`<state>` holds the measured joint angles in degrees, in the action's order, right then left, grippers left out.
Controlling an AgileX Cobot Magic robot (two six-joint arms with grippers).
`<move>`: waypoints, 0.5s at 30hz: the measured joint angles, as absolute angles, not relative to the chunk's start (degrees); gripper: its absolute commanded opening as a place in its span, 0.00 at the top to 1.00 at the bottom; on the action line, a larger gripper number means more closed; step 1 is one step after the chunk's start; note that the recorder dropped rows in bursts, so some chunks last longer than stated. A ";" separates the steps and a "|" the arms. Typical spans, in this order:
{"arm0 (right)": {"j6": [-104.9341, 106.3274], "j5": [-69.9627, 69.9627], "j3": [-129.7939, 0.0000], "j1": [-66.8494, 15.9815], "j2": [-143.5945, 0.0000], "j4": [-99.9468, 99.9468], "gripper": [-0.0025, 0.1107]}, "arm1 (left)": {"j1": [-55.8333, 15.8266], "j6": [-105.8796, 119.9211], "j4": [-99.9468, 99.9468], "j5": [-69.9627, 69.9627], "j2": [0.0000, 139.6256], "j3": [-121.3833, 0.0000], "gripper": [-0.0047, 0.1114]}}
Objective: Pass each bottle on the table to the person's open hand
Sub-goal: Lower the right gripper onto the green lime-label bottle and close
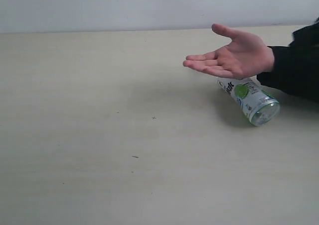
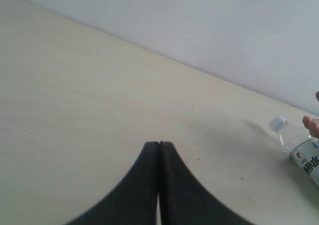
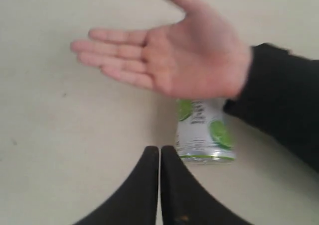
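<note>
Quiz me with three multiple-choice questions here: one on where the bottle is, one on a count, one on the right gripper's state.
1. Where is the bottle? A) in the palm B) lying on the table under the open hand C) standing upright
2. Bottles in the exterior view? A) one B) two C) four
3. The right gripper fingers are: A) shut, empty B) shut on the bottle C) wide open
Answers: B, it lies beneath the hand; A, only one shows; A, they meet on nothing.

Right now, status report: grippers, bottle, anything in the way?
Left gripper shut, empty; right gripper shut, empty. One bottle lying on its side on the table. Person's open hand above its cap end, may crowd a grasp.
</note>
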<state>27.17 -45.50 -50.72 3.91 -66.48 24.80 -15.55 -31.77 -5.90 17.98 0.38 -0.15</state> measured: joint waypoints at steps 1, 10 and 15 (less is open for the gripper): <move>27.70 -46.61 -52.00 1.14 -71.61 23.84 0.80 | -15.55 -31.77 -5.90 17.98 0.38 -0.15 0.96; 21.68 -42.71 -52.66 -4.14 -87.42 15.27 0.42 | -15.55 -31.77 -5.90 17.98 0.38 -0.15 0.96; 16.27 -40.46 -52.66 -4.14 -91.79 9.38 0.34 | -15.55 -31.77 -5.90 17.98 0.38 -0.15 0.96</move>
